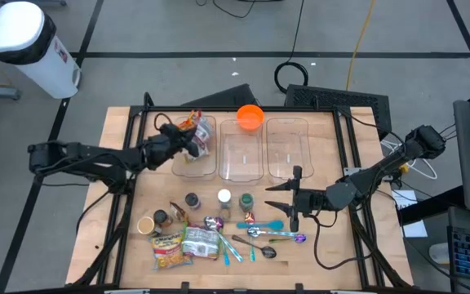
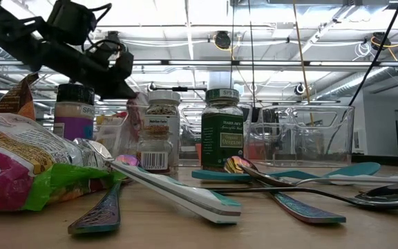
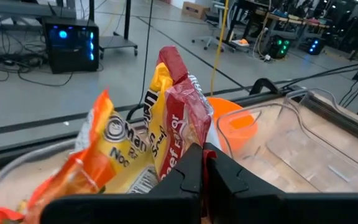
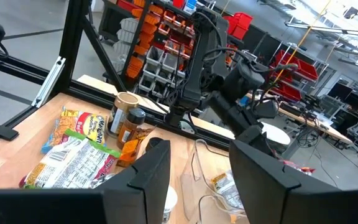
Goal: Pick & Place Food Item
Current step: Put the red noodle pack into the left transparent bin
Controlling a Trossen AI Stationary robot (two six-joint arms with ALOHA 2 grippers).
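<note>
Crinkly red-yellow noodle packet [image 3: 166, 118] pinched tight by left gripper [image 3: 202, 163] over the leftmost of three clear bins [image 1: 195, 160], right gripper [image 1: 294, 196] gaped empty.

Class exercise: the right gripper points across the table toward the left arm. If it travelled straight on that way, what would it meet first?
Probably the green-lidded jar, directly ahead of the open right gripper in the row of spice jars; depth is uncertain, so it might pass above it.

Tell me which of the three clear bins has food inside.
The leftmost clear bin. It holds a snack packet, gripped by the left gripper; the other two hold no food.
</note>
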